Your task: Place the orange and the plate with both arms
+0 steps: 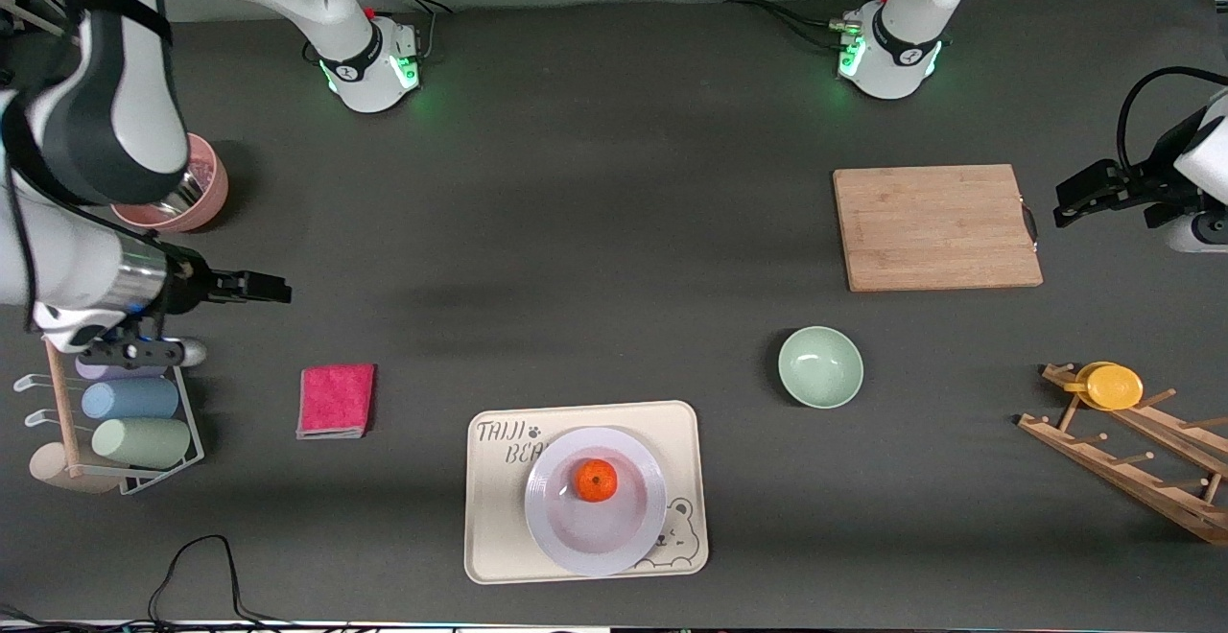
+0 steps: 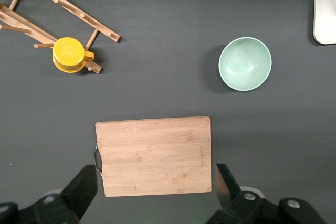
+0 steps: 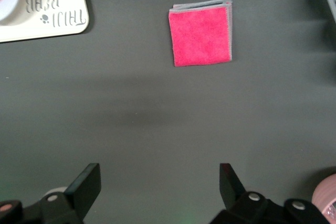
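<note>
Two white robot arms are at either end of a dark grey table [image 1: 595, 230], each pincer spread wide and holding nothing. The right gripper [image 1: 273, 288] hangs over bare tabletop toward the right arm's end, between a pink bowl [image 1: 197, 194] and a rack of pastel cups [image 1: 134, 417]; the left gripper [image 1: 1079, 197] hovers just off the edge of a wooden cutting board [image 1: 935, 227] at the left arm's end. Close to the front camera lies a cream tray [image 1: 499, 518] printed with a bear, and on it sits the plate [image 1: 595, 537], white and glossy. The orange [image 1: 596, 480] rests on the plate, slightly off centre. A mint-green bowl [image 1: 820, 366] stands between tray and board, a folded pink cloth [image 1: 336, 400] lies beside the tray, and a yellow cup [image 1: 1111, 386] hangs on a wooden drying rack [image 1: 1132, 465].
</note>
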Controlling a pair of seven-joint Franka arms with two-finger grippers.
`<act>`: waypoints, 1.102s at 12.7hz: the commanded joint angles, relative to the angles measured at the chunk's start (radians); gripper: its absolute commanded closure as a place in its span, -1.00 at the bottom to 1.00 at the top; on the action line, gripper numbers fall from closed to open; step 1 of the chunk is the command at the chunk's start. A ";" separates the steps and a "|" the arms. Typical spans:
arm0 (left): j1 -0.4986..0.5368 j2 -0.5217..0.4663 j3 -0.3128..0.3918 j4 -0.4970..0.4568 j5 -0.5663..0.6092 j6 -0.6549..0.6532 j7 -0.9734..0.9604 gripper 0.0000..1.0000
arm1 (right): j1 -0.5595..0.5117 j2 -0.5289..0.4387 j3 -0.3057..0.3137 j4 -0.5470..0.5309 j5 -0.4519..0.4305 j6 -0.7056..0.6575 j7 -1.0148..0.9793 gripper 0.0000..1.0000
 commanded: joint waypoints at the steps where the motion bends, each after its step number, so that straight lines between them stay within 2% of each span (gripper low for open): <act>1: -0.014 -0.011 0.005 0.001 0.015 -0.003 -0.016 -1.00 | 0.022 -0.073 -0.003 -0.033 -0.051 -0.012 0.012 -1.00; 3: -0.014 -0.011 0.005 0.001 0.015 -0.003 -0.016 -1.00 | 0.060 -0.146 -0.003 -0.111 -0.097 0.012 0.018 -1.00; 5: -0.014 -0.011 0.005 0.003 0.015 -0.003 -0.016 -1.00 | 0.036 -0.229 0.010 -0.183 -0.113 0.044 0.021 -1.00; 6: -0.014 -0.011 0.005 0.003 0.015 -0.003 -0.016 -1.00 | -0.051 -0.261 0.079 -0.212 -0.113 0.058 0.021 -1.00; 7: -0.014 -0.011 0.005 0.001 0.015 -0.003 -0.016 -1.00 | -0.133 -0.295 0.174 -0.246 -0.113 0.067 0.020 -1.00; 10: -0.013 -0.011 0.005 0.001 0.015 -0.003 -0.016 -1.00 | -0.280 -0.398 0.311 -0.375 -0.111 0.150 0.020 -1.00; 11: -0.013 -0.013 0.005 0.001 0.015 -0.003 -0.016 -1.00 | -0.313 -0.430 0.348 -0.410 -0.110 0.167 0.018 -1.00; 14: -0.013 -0.013 0.005 0.003 0.015 -0.009 -0.016 -1.00 | -0.329 -0.432 0.356 -0.401 -0.110 0.164 0.009 -1.00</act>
